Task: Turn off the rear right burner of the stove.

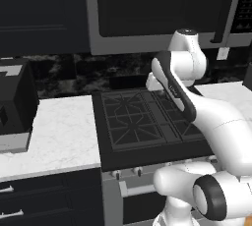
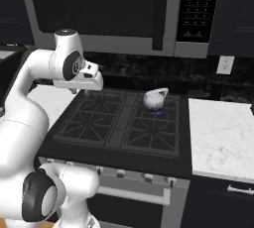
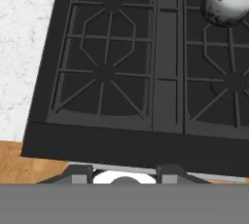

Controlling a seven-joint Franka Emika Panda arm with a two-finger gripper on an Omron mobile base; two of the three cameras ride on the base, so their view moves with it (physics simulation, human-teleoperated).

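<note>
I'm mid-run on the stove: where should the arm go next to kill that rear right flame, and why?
Probably lower the hand toward the front knob row, at its right end. The gripper is open and hangs high above the stove's left grates, far from any knob, while a blue glow shows under the kettle on the rear right burner. Which knob governs it I cannot tell.

Kettle [image 2: 156, 99] on rear right burner [image 2: 158, 112] of stove [image 2: 119, 123]; microwave [image 2: 114, 9] above.
</note>
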